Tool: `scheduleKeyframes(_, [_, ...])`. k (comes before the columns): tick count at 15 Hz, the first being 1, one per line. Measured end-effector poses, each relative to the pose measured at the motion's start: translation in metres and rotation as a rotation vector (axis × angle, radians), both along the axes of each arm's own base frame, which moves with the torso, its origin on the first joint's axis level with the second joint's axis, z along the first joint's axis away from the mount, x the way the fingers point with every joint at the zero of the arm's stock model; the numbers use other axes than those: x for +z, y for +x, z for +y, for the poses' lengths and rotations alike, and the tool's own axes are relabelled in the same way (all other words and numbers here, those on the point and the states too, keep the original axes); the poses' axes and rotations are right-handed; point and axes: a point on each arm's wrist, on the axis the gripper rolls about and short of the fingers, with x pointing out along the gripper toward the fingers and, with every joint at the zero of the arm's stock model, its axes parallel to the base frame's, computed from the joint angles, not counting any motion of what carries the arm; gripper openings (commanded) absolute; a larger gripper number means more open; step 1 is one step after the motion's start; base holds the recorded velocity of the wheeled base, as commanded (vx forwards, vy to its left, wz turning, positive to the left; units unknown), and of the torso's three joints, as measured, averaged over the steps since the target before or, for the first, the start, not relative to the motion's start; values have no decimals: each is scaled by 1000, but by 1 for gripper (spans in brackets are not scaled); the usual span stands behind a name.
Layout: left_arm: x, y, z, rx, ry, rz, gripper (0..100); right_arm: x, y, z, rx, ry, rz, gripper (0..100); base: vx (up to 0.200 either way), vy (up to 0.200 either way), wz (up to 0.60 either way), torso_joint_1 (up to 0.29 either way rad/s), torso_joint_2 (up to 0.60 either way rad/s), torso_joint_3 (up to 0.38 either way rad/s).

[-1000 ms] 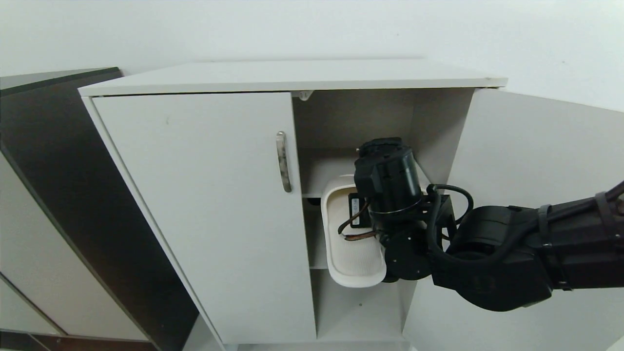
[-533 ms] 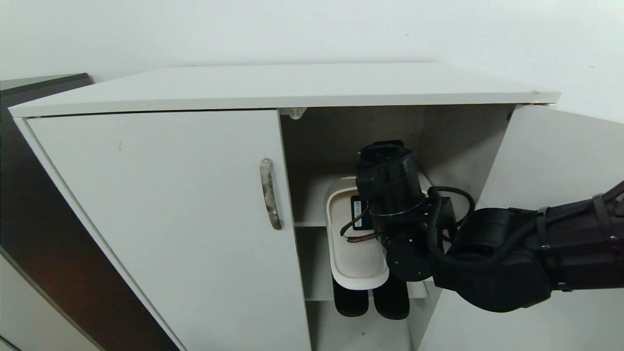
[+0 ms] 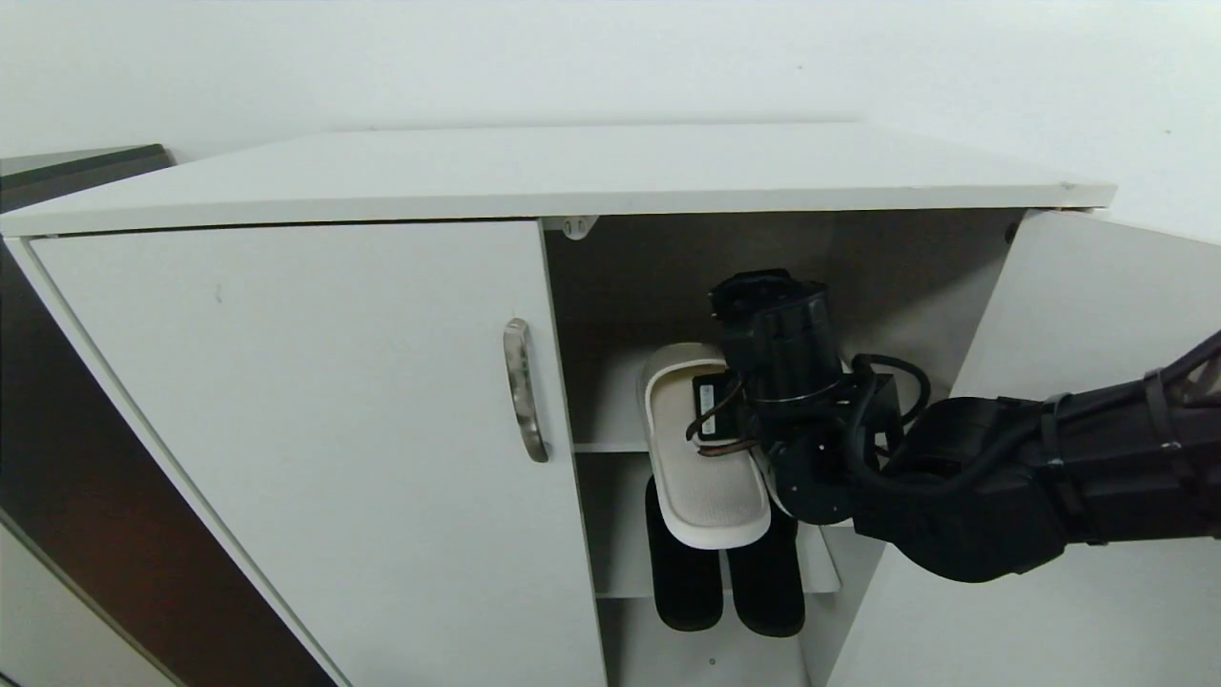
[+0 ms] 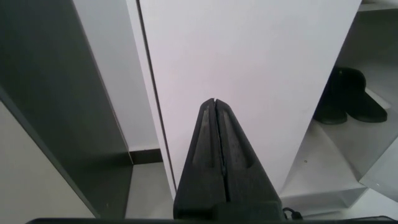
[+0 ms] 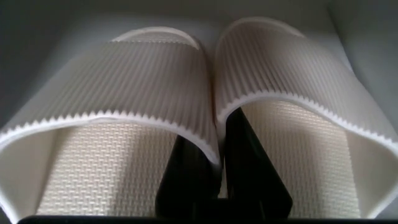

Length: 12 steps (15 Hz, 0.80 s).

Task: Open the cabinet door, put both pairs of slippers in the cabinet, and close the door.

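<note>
The whole head view has shifted over the last second, so the camera is taken to have moved. Measured against the cabinet (image 3: 572, 172) itself, the white slippers (image 3: 701, 458) are carried a little deeper into its open right half and turned slightly.

The right door (image 3: 1097, 334) of the cabinet is swung open, so the first step is judged done. The black slippers (image 3: 725, 582) are laid on the cabinet's lower shelf (image 3: 620, 563), heels overhanging its front edge, so that pair is counted as stowed. The white slippers are held over the cabinet's upper shelf (image 3: 610, 420), heels well outside its edge. They are not yet set down or released, so this placement is judged about half done. After it, only the release, the withdrawal of the arm and the closing of the door remain.

The right claw (image 5: 221, 177) is pinched shut on the two adjoining straps of the white slippers, so both are carried in one grasp. The left claw (image 4: 214, 149) is pressed fully closed with nothing in it, and is held before the cabinet's left door (image 3: 286, 429).

By count:
- Two pairs of slippers are seen: one white pair and one black pair, four slippers in all.
- Two doors are seen, one open and one shut.
- One handle (image 3: 523, 389) is seen, on the shut door.
- Two shelves are seen in the open half.
</note>
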Motion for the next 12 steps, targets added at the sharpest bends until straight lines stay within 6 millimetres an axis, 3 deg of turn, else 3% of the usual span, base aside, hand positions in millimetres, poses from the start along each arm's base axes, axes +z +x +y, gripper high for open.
scheduleKeyframes(7, [0, 0, 0, 0, 0, 0, 0, 29, 35, 3, -47, -1, -20, 0, 0, 0, 0, 0, 0, 0])
scheduleKeyframes(12, [0, 0, 0, -1, 0, 0, 0, 21, 54, 9, -66, 0, -19, 0, 0, 0, 0, 0, 0, 0])
